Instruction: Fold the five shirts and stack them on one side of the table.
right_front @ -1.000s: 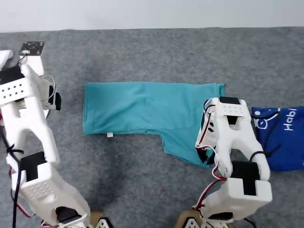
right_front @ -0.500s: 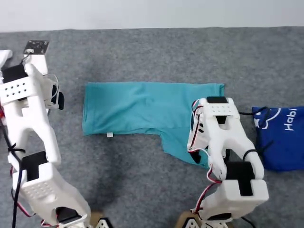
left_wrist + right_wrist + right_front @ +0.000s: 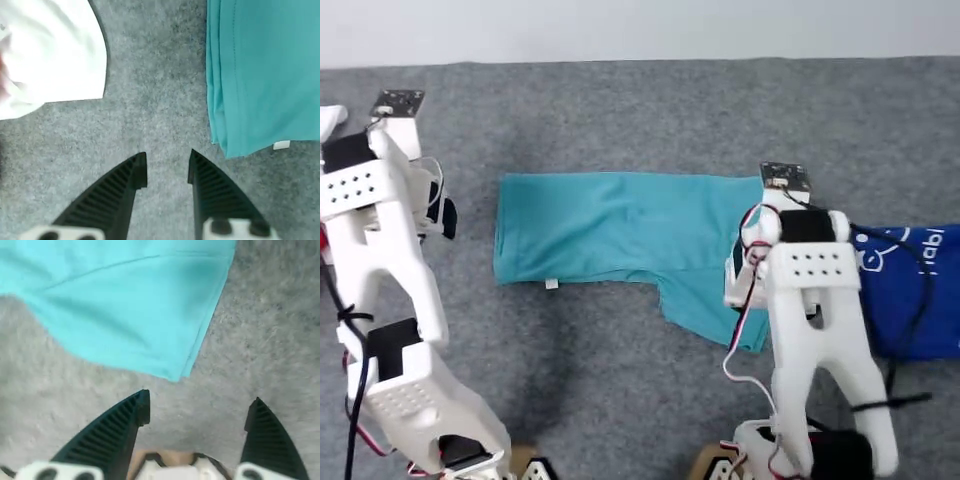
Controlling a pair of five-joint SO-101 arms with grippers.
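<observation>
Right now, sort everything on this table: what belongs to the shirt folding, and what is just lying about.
Belongs to the job:
teal shirt
blue printed shirt
white garment, probably another shirt

Just lying there:
grey felt table cover

Your right arm (image 3: 807, 270) has shifted: first leftward over the teal shirt's (image 3: 610, 225) sleeve, then stretched out toward the table's far side. Its wrist now sits by the shirt's far right corner. Left arm (image 3: 375, 215) possibly nudged slightly; hard to tell.
</observation>
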